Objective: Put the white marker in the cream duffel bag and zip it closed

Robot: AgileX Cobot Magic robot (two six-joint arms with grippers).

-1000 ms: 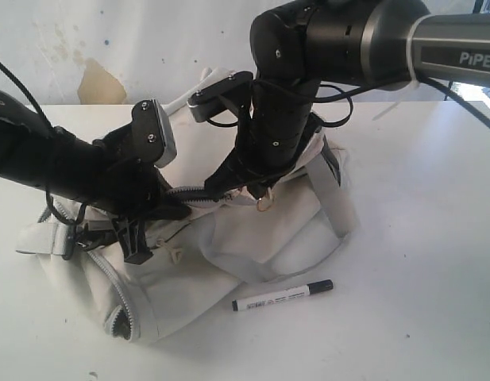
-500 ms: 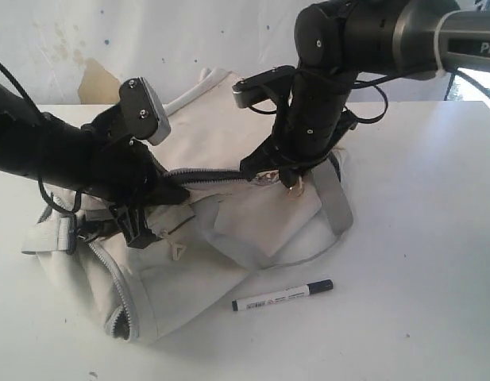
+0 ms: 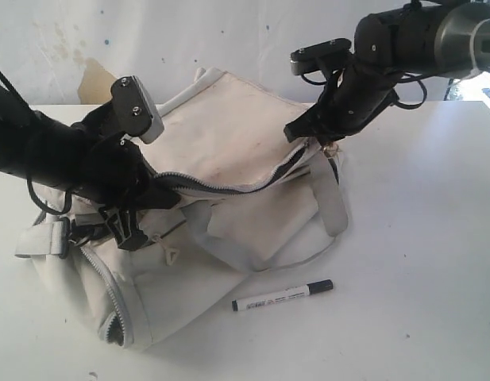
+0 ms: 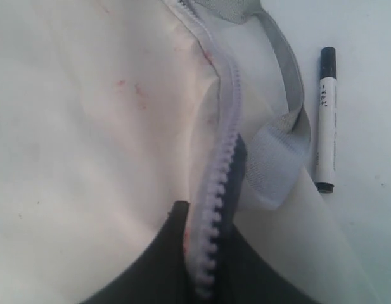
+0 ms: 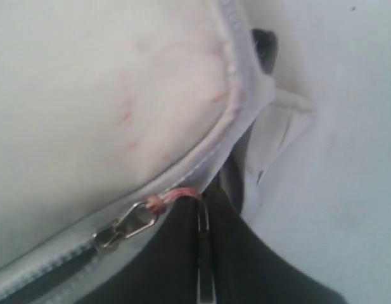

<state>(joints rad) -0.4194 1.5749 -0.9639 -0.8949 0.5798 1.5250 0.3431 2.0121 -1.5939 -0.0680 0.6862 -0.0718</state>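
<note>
Judged mid-unzip on cream duffel bag (image 3: pixel 177 290). Anchored by left fingers (image 4: pixel 157 272), pinched shut on zipper tape (image 4: pixel 215 202) at bag's left end. Gripped in right fingers (image 5: pixel 170 266), closed tight: pink pull cord (image 5: pixel 176 197) of slider (image 5: pixel 125 227), at right corner of flap (image 3: pixel 221 135). Lying on desk (image 3: pixel 419 238) just in front of bag, well apart from both grips: white marker (image 3: pixel 283 295), untouched. Pull along zipper line, not upward; keep tape taut between grips; ease round corner; open wide mouth before going for marker.
</note>
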